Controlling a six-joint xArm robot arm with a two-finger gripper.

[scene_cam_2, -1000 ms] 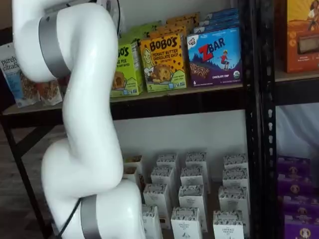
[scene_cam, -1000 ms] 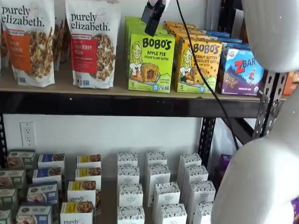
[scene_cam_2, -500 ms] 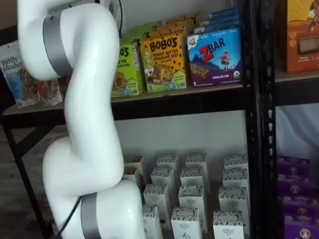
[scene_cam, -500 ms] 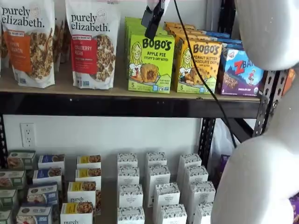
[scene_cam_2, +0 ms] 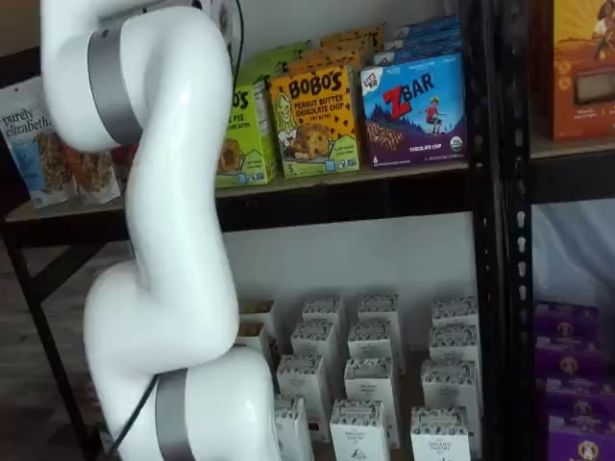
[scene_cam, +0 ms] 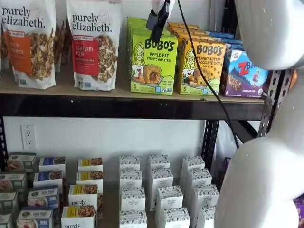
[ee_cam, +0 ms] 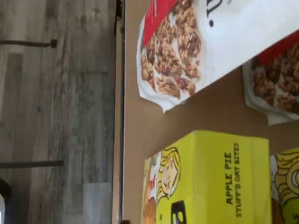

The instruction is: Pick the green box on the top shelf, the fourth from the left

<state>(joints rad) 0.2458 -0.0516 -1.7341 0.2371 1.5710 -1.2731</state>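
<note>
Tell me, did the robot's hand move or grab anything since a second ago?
The gripper crept a little to the right and downward in a shelf view, hanging just above the green box. It grabbed nothing and let nothing go. The green box, the yellow-orange Bobo's box and the granola bags stayed put on the top shelf.

Two tall white granola bags (scene_cam: 95, 42) reading "purely elizabeth." stand upright side by side; the one with the red panel is just beside an orange-panelled one (scene_cam: 28, 42). A yellow-orange Bobo's peanut butter box (scene_cam: 202, 66) stands next to a blue-purple ZBar box (scene_cam: 244, 73), their sides touching or nearly so. Lower down, rows of small white cartons (scene_cam: 161, 194) fill the lower shelf, with smaller colourful boxes (scene_cam: 47, 190) beside them. A wall outlet (scene_cam: 27, 136) shows on the white wall. Purple boxes (scene_cam_2: 577, 384) and a large orange box (scene_cam_2: 577, 67) sit past the black upright (scene_cam_2: 495, 240). The wrist view shows grey wood flooring (ee_cam: 56, 112).
</note>
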